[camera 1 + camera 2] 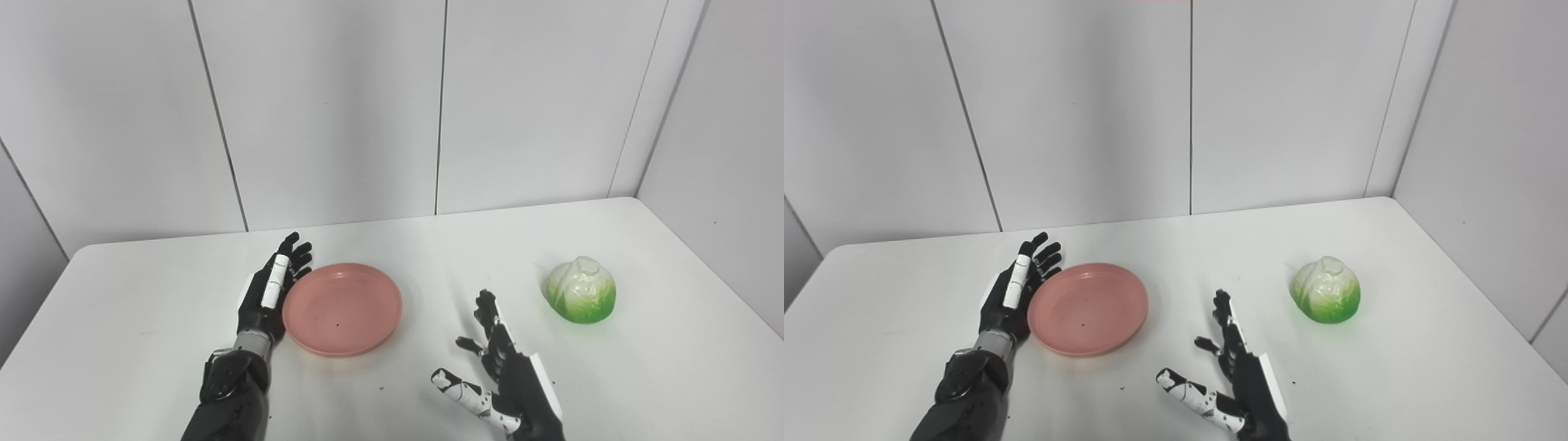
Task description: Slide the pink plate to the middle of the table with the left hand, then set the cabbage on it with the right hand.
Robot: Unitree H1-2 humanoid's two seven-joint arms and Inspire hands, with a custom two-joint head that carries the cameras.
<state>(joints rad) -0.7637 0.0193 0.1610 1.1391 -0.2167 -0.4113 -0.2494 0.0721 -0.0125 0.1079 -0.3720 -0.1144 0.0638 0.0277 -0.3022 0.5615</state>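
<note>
The pink plate (343, 308) lies flat on the white table (392, 245), a little left of the middle. My left hand (271, 289) is open, fingers stretched forward, its palm side against the plate's left rim. The cabbage (580, 290), white on top and green below, sits on the table at the right. My right hand (499, 373) hovers open near the front edge, thumb spread to the left, between plate and cabbage and touching neither. In the right eye view the plate (1088, 308) and the cabbage (1326, 291) stand the same way.
White wall panels close the back and the right side of the table. A few dark specks lie on the tabletop in front of the plate (381, 387).
</note>
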